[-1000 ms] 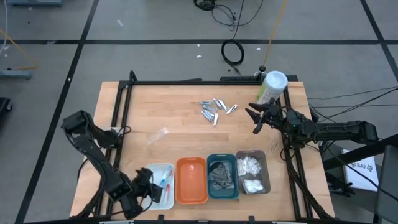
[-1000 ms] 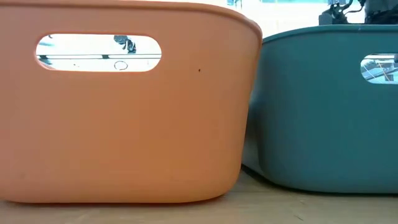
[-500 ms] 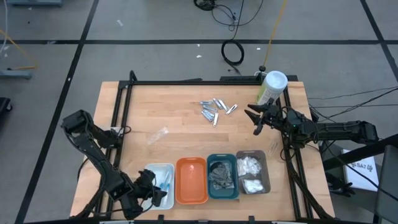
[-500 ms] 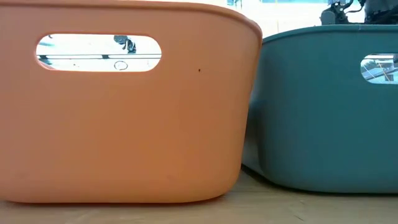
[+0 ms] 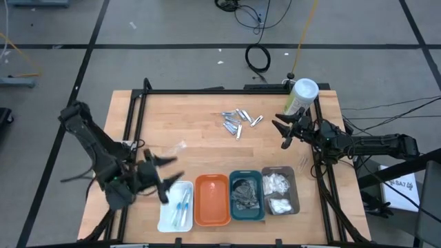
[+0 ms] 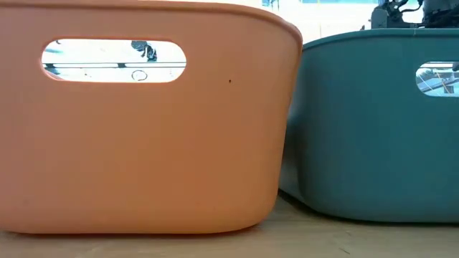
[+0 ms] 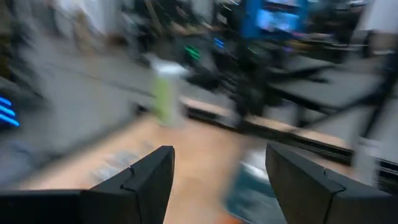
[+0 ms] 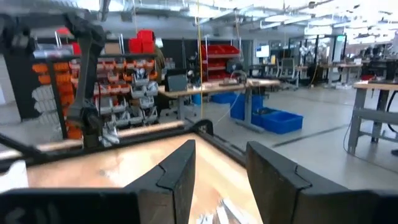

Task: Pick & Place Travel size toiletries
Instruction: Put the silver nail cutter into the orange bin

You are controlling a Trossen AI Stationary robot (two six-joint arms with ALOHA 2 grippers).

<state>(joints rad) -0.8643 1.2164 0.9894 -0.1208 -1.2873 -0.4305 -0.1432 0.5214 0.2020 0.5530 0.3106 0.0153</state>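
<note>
**Left arm clear of white tray, jaws empty; loose items lie farther up the table**

High view: The left gripper (image 5: pixel 164 180) hangs just beside the white tray (image 5: pixel 165 219), at its far left corner, fingers spread and nothing between them. Slim wrapped sticks (image 5: pixel 182 205) lie in that tray, long axes running roughly along its length. A clear wrapped item (image 5: pixel 174 149) lies alone on the bare table (image 5: pixel 207 148), just beyond the left gripper and nearer to it than to the other arm. The silvery metal pieces (image 5: pixel 239 120) are heaped toward the far edge, between the two arms and closer to the right gripper (image 5: pixel 281 133), which waits beside the pale-green canister (image 5: pixel 300 96) with its fingers parted and empty.

Low view: Only the walls of the orange tray (image 6: pixel 143 129) and the teal tray (image 6: pixel 373 129) show; no toiletries are visible.

Left wrist view: Heavily blurred. Both fingers (image 7: pixel 149 180) stand wide apart with nothing held.

Right wrist view: The fingers (image 8: pixel 177 174) stand parted, empty. Some of the metal pieces show at the frame's edge.

Judgement: the clear wrapped item is the left arm's nearest candidate.
</note>
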